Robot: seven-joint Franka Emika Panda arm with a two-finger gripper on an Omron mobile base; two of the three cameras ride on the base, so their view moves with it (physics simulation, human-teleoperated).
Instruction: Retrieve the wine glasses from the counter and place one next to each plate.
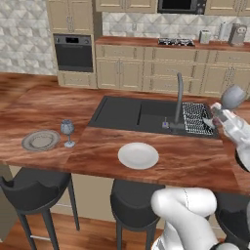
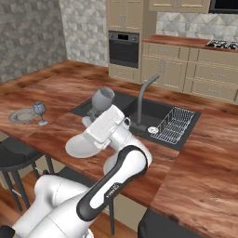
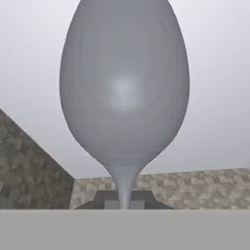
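We've got the gripper [image 2: 91, 117] clamped on the stem of one wine glass [image 2: 103, 98], bowl up, held in the air above the counter [image 1: 195, 163] w/ the arm bent at the elbow, forearm angled up toward the sink [image 1: 146, 114]. In hand view the glass bowl sits right above the fingertips. Other wine glass [image 1: 68, 129] stands just beside the grey plate [image 1: 40, 140]. White plate [image 1: 138, 156] lies near the counter's front edge, nothing beside it.
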